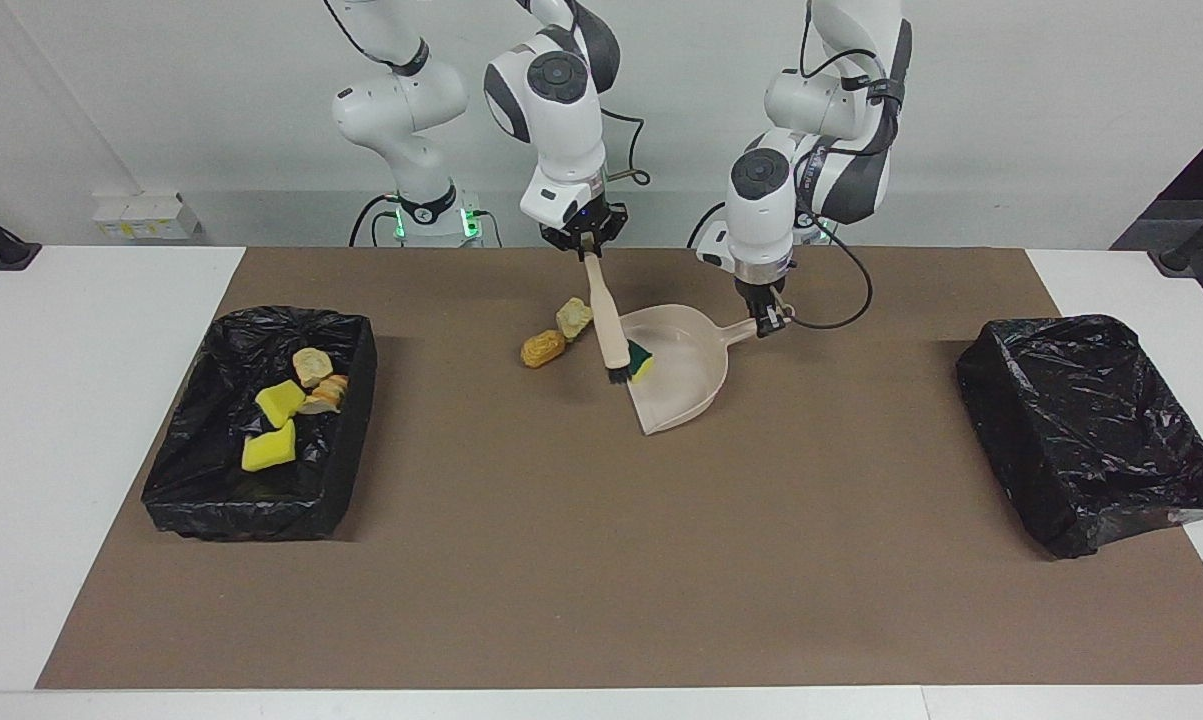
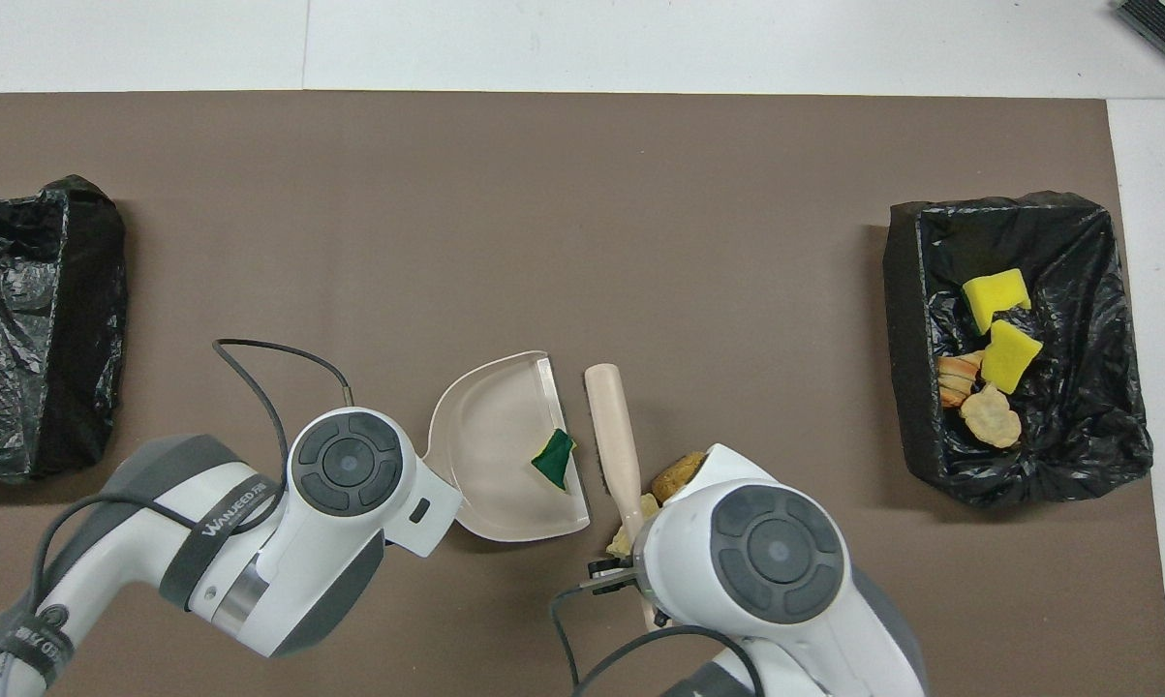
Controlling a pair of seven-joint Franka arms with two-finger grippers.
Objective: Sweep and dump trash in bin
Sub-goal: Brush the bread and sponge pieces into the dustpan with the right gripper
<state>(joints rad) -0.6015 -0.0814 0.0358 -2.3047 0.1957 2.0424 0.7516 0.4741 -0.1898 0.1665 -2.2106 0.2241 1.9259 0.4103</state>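
My right gripper [image 1: 589,252] is shut on the handle of the beige brush [image 1: 606,330] [image 2: 613,426], whose bristles are lifted above the mat beside the lip of the beige dustpan [image 1: 681,375] [image 2: 490,455]. My left gripper [image 1: 767,322] is shut on the dustpan's handle. One piece of trash, a yellow and green sponge [image 1: 641,362] [image 2: 553,457], lies inside the pan by its lip. Two tan lumps [image 1: 543,348] [image 1: 574,318] lie on the mat beside the brush, toward the right arm's end. In the overhead view the arms hide both grippers.
A black-lined bin [image 1: 251,520] [image 2: 906,339] at the right arm's end of the mat holds several yellow and tan pieces [image 1: 279,402]. A second black-lined bin [image 1: 1091,430] [image 2: 40,329] sits at the left arm's end. The brown mat [image 1: 601,560] covers the table's middle.
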